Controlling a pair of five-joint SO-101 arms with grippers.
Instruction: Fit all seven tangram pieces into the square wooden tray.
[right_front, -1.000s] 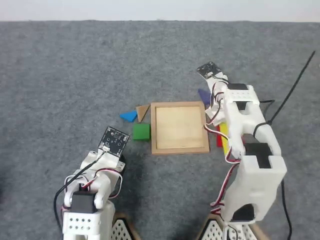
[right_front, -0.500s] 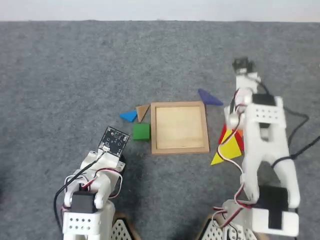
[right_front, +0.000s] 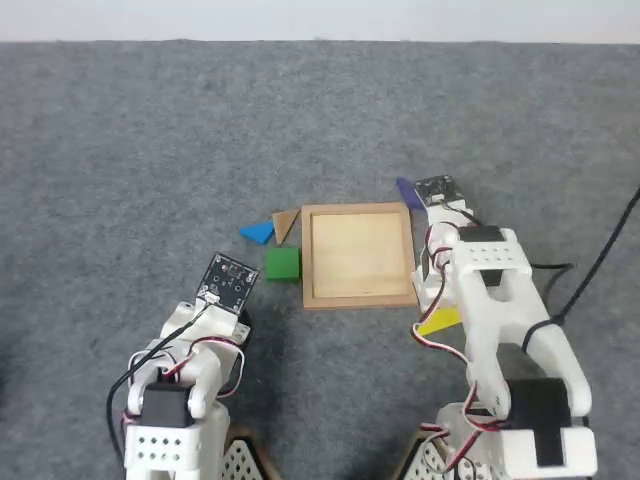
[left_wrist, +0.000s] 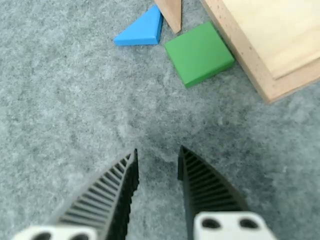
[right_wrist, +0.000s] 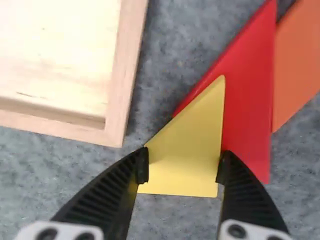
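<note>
High view hides a good deal from you under the right arm (right_front: 500, 300). Only a corner of the yellow triangle (right_front: 438, 320) pokes out beside the tray's (right_front: 307, 255) near right corner, and the purple piece (right_front: 405, 189) is half covered past the far right corner.

From the right wrist you see more. The right claw (right_wrist: 182, 166) has its ribbed black fingers (right_wrist: 137, 172) open on either side of the yellow triangle, not gripping it as it lies just beside the tray rim. A red triangle (right_wrist: 250, 115) lies against the yellow one, and an orange piece (right_wrist: 295, 65) beside the red is cut off by the frame, so you cannot tell its shape.

Marks on the dark circuit board (right_front: 230, 280) at the left wrist are too small for you to read.

Your left claw (left_wrist: 157, 152) hangs over bare carpet (right_front: 150, 150) with its toothed jaws a little apart, holding nothing. The green square (right_front: 283, 263) sits just left of the tray. The blue triangle (right_front: 258, 232) and a tan triangle (right_front: 287, 223) lie just beyond it.

The tray is pale wood with a raised rim and a flat bare floor. The carpet is grey and felt-like.
</note>
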